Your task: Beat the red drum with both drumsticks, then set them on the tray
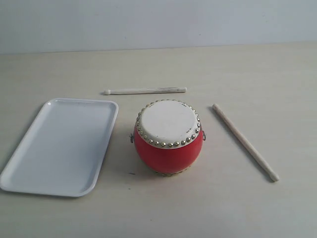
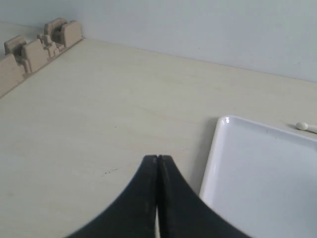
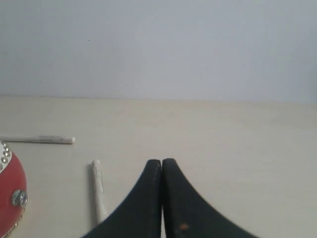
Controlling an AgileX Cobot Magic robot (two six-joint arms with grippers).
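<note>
Noting that neither arm shows in the exterior view, and nothing is picked up yet. The left gripper (image 2: 157, 159) has its jaws pressed fully together and empty, over bare table near a corner of the tray (image 1: 64, 144). The right gripper (image 3: 162, 163) is likewise closed tight on nothing, near the right-hand drumstick (image 1: 245, 142). The red drum (image 1: 168, 136) stands upright at centre, with the tray just to its left. The rear drumstick (image 1: 145, 90) lies behind the drum and the right-hand one lies diagonally beside it, both flat and clear of the drum.

Risks, as we judge them:
- The sticks are thin and round, so badly centred jaws could roll or skid one away.
- A grasp too far along a stick would leave little reach for beating.
- The drum may slide or tip under an off-centre strike.
- A stick released onto the tray's low rim could roll out.

Surface: a pale cream tabletop (image 1: 247, 64), matte, with faint marks. Room: a plain pale wall (image 1: 148, 20) behind, and beige blocky fixtures (image 2: 44, 42) at the table's edge in the left wrist view.
</note>
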